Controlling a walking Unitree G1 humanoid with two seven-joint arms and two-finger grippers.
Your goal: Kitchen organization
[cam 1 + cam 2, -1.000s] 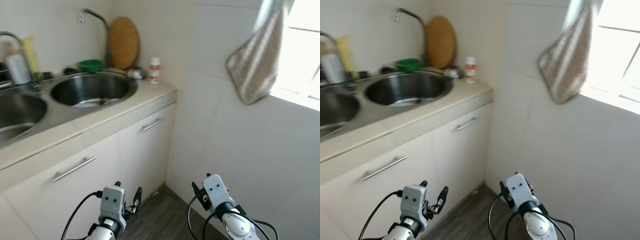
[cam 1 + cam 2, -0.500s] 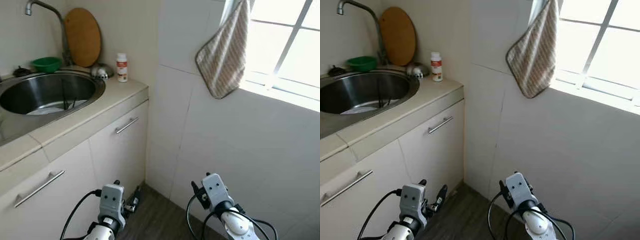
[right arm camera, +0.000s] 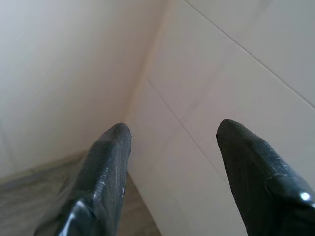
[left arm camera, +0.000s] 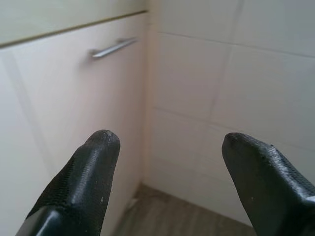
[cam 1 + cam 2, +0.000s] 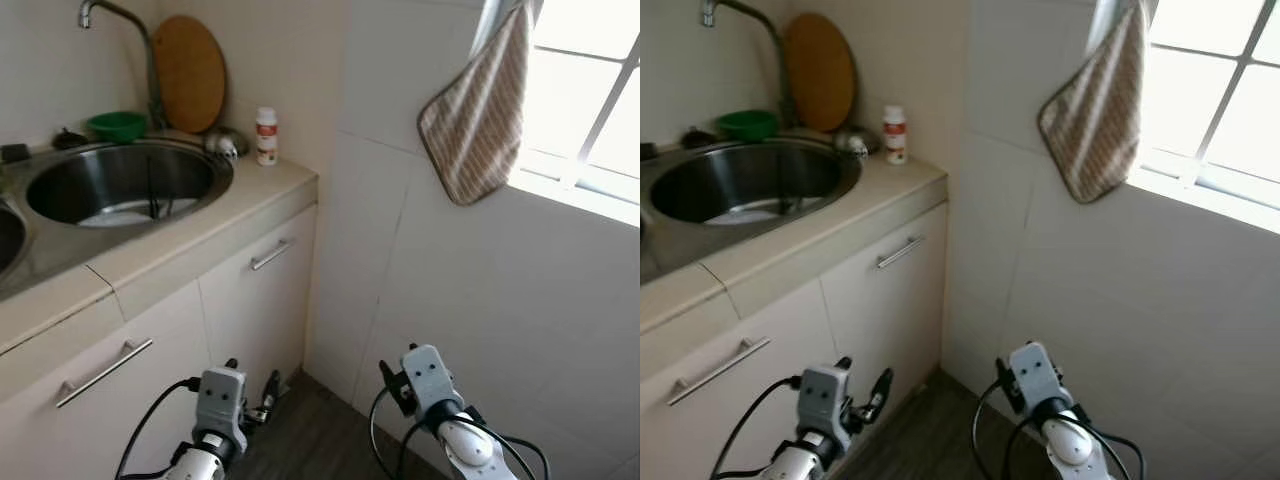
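You're at an early stage, nothing organized yet: green bowl [image 5: 117,125], cutting board [image 5: 189,73] and white bottle [image 5: 266,136] sit behind/right of sink [image 5: 125,185], w/ left gripper [image 4: 167,187] and right gripper [image 3: 174,182] released, empty, low beside cabinet [image 5: 255,300].

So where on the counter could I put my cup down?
The bare strip of counter between the round sink and the wall corner looks free, in front of the small white bottle. The back is crowded: green bowl, wooden board, faucet and a small metal item.
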